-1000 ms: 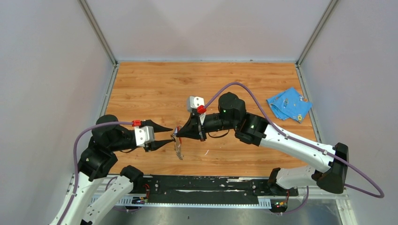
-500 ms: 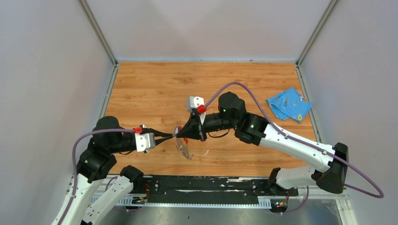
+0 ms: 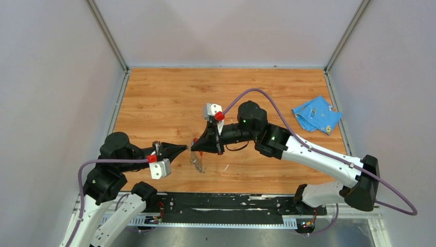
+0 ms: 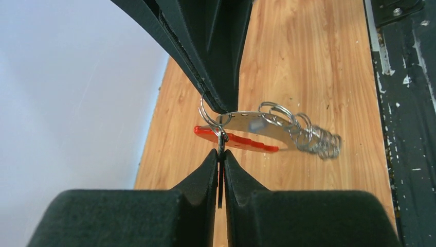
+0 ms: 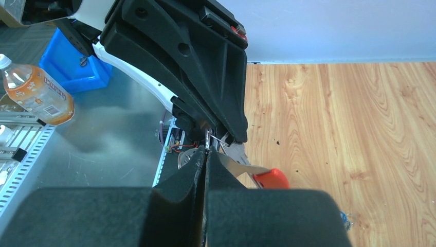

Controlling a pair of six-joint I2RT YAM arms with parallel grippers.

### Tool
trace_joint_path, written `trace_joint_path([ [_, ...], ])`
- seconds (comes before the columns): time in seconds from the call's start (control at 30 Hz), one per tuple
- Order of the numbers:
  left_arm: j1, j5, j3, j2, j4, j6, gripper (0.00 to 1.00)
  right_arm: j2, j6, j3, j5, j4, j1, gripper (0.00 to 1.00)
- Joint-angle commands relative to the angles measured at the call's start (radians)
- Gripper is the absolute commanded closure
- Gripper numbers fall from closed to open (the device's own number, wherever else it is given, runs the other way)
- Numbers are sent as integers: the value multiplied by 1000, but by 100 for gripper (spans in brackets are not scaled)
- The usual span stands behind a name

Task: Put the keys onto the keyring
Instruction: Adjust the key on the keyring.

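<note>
Left fingers [image 4: 198,177] are pressed together on a thin metal edge, probably the small metal ring [image 4: 203,116] of the keyring [image 4: 257,126], a short curved strap part red and part silvery grey. Right fingers [image 4: 221,62] are likewise closed, pinching the same ring end from the opposite side, so the two pairs of tips meet almost nose to nose. The strap hangs in the air between them, above the front middle of the wooden worktop [image 3: 169,98], with a loose string of silver wire rings [image 4: 313,140] trailing from it. Only one label shows: a clear plastic bottle [image 5: 38,92] with an orange-and-white wrapper, off the worktop near a blue plastic bin [image 5: 72,64], its print too small to read. The left arm [image 3: 110,164] reaches rightward from its base, its white camera block on the near side. The right arm [image 3: 308,152] stretches leftward across the worktop, forearm level, fingers pointing left. A crumpled blue cloth [image 3: 316,114] lies at the worktop's far right edge, well apart.
</note>
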Motion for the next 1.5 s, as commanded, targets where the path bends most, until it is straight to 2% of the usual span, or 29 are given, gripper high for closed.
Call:
trace_joint_path([
  [0.0, -5, -10, -9, -17, -15, 51, 91, 2, 23, -9, -23, 57, -11, 100],
  [0.07, -5, -19, -5, -28, -14, 32, 87, 3, 22, -9, -25, 56, -13, 100],
  [0.13, -5, -44, 8, -32, -19, -10, 73, 0, 20, -11, -25, 49, -14, 100],
  [0.37, -5, -108, 67, -40, -74, -91, 66, -11, 4, -10, -41, 19, -24, 100],
  [0.5, -5, -45, 120, 14, -74, -210, 49, -6, -10, -3, -49, -3, -24, 100],
  [0.63, -5, 28, 164, 87, -75, -330, 45, 0, -35, 12, -53, -30, -25, 100],
  [0.73, -5, 50, 178, 139, -75, -399, 45, 1, -48, 22, -56, -43, -24, 100],
  [1.03, -5, 81, 196, 212, -74, -537, 53, -7, -59, 32, -52, -58, -24, 100],
  [1.47, -5, 85, 170, 196, -73, -532, 84, -15, -86, 28, -45, -60, -25, 100],
])
